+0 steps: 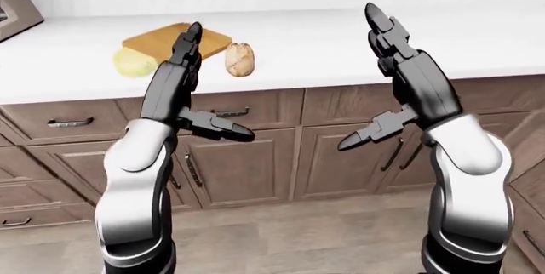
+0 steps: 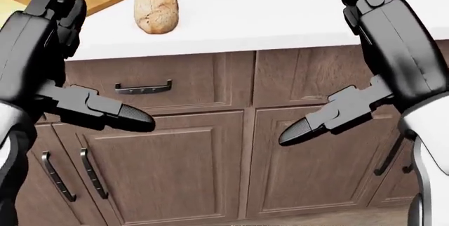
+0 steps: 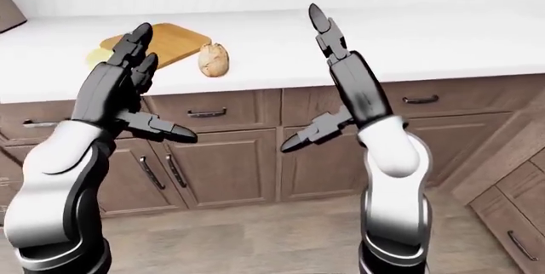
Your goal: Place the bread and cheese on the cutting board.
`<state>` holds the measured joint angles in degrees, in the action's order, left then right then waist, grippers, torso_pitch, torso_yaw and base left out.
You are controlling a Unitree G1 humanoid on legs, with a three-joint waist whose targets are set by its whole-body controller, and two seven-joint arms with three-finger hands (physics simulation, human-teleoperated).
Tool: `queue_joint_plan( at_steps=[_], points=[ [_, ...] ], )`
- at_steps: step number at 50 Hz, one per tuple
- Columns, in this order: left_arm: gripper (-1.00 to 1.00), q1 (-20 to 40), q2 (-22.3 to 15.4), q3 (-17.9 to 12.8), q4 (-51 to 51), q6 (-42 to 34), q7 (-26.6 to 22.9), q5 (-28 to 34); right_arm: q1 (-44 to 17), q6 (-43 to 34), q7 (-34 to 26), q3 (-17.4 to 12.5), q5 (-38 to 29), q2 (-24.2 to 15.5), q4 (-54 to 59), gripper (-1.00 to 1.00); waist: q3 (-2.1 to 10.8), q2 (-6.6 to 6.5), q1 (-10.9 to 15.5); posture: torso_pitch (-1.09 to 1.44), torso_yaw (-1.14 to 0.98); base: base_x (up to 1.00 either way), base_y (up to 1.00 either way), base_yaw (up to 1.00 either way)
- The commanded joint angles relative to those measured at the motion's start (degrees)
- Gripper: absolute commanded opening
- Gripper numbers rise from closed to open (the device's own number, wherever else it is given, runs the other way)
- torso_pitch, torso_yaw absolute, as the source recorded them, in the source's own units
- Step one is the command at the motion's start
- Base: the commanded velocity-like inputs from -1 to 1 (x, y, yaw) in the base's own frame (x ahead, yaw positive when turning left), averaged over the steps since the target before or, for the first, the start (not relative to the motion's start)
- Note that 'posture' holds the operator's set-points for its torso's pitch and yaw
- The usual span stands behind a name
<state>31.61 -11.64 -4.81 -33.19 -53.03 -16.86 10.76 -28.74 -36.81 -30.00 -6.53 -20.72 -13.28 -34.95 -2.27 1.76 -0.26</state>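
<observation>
Beside the cutting board (image 1: 177, 39) edge lies bread (image 1: 240, 59); left hand (image 1: 183, 54) and right hand (image 1: 385, 31) spread, empty.

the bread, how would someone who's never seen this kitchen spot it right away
Start at the long white countertop above the brown cabinets, then find the wooden cutting board toward its left. The bread lies on the counter just right of the board: a small brown crusty loaf, unlike the pale yellow cheese on the board's left.

No readable text, labels, brands, numbers or signs on any surface.
</observation>
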Motion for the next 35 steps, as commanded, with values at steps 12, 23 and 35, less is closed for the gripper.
queue_joint_plan(
  at_steps=[12, 23, 35],
  points=[
    [1.0, 1.4, -0.5, -1.3, -1.9, 2.2, 0.9, 0.8, -1.6, 2.0, 0.3, 0.4, 0.1, 0.1, -2.1, 1.0, 1.38, -5.32, 0.5, 0.0, 0.0, 0.13, 0.0, 0.0],
    [1.0, 1.0, -0.2, -1.1, -2.0, 2.3, 0.9, 0.9, -1.0, 2.4, 0.1, 0.5, -0.1, 0.3, -2.3, 1.0, 1.17, 1.4, 0.7, 0.0, 0.0, 0.13, 0.0, 0.0],
    [1.0, 0.8, -0.2, -1.2, -1.7, 2.7, 1.0, 0.9, -1.0, 2.5, 0.0, 0.6, -0.2, 0.4, -2.3, 1.0, 1.12, -4.72, 0.4, 0.0, 0.0, 0.13, 0.0, 0.0]
  ],
)
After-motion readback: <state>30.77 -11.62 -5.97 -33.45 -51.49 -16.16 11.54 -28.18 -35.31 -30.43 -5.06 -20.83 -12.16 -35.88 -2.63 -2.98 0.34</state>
